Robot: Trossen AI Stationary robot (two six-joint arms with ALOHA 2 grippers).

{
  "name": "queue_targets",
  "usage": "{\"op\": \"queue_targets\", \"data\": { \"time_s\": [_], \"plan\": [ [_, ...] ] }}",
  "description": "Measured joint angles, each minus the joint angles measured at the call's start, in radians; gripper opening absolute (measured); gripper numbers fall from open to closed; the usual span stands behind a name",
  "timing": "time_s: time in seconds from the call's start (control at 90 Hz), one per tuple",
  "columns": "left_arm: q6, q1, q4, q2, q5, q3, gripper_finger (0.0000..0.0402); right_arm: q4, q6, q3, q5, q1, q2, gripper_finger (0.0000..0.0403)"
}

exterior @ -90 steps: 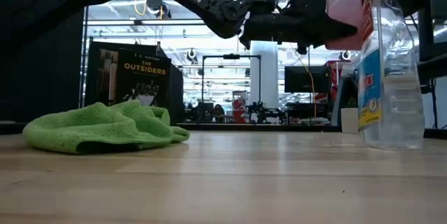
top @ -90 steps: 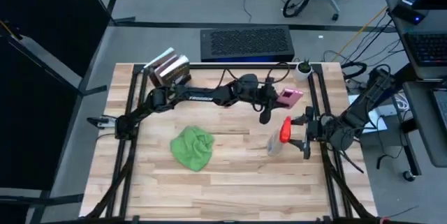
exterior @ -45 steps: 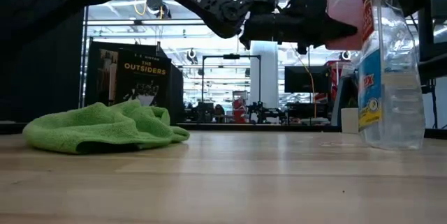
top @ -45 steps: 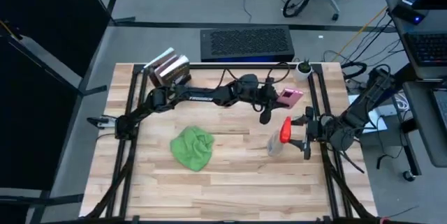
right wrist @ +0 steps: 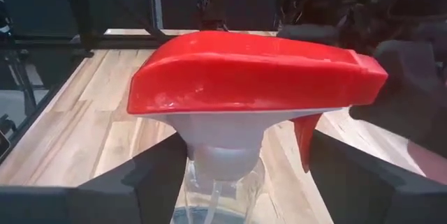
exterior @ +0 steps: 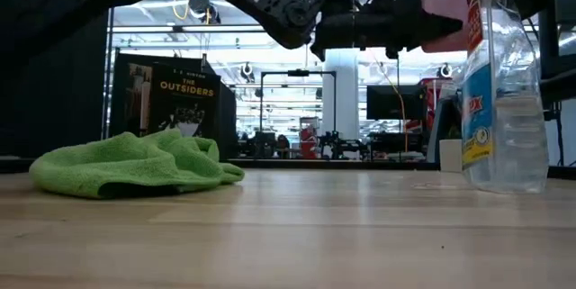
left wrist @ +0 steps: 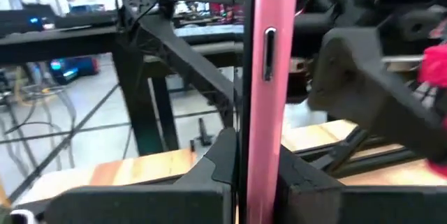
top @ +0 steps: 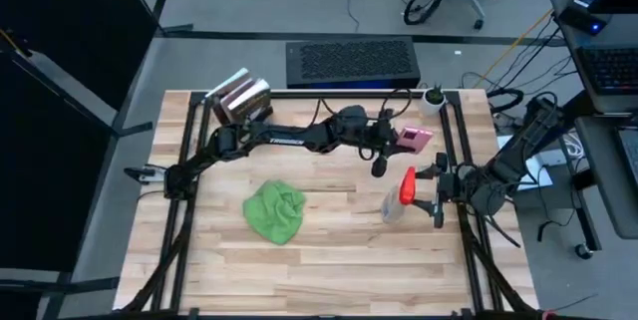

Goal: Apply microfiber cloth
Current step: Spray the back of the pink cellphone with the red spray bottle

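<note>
**Op:** Overhead first: microfiber cloth [top: 276, 211] lies crumpled on the worktop [top: 329, 260], left of centre, well apart from both arms. My left pincer [top: 397, 140] reaches across the far side and grips a pink phone [top: 416, 139] by its edge.

**Sup:** And the right arm?

**Op:** I see the right pincer [top: 430, 189] at the right side of the worktop, open around the neck of the spray bottle [top: 397, 200], whose red trigger head points to the far side. A closed book [top: 242, 99] sits at the far left corner.

**Sup:** Low camera?

**Op:** Green cloth [exterior: 133, 164] rests in a low heap on the wood at the left, nothing touching it. Bottle [exterior: 500, 100] stands upright at the right. Left pincer [exterior: 432, 23] hangs high above the surface, and the phone [exterior: 445, 5] it holds sits just beside the bottle's top, partly cut off by the picture's edge.

**Sup:** Left wrist?

**Op:** I get the phone [left wrist: 265, 77] edge-on, a pink strip with a side button, clamped between my two dark fingers [left wrist: 216, 165]. The other arm shows blurred beyond it.

**Sup:** Right wrist?

**Op:** Red trigger head [right wrist: 251, 74] fills the view, with the clear bottle neck below it sitting between my fingers [right wrist: 150, 175], which stand open on either side. The cloth does not appear in either wrist view
</note>
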Motion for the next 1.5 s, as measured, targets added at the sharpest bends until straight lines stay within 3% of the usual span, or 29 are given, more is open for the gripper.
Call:
{"op": "queue_targets", "data": {
  "time_s": [0.433,0.744,0.889,1.311,1.5],
  "plan": [
    [0.018,-0.007,0.000,0.000,-0.041,0.000,0.0011,-0.002,0.012,0.000,-0.019,0.000,0.000,0.0204],
    [-0.009,0.001,-0.032,-0.010,-0.058,0.000,0.0011,-0.005,0.050,0.000,-0.028,0.000,-0.020,0.0275],
    [-0.008,0.014,-0.145,-0.044,-0.078,0.000,0.0011,-0.027,0.054,0.014,-0.114,0.001,-0.046,0.0302],
    [0.057,0.048,-0.420,-0.210,-0.130,-0.001,0.0011,-0.262,0.151,0.166,-0.185,0.005,-0.056,0.0302],
    [0.073,0.049,-0.629,-0.292,-0.184,-0.001,0.0011,-0.302,0.146,0.237,-0.180,0.005,-0.056,0.0302]
  ]
}}
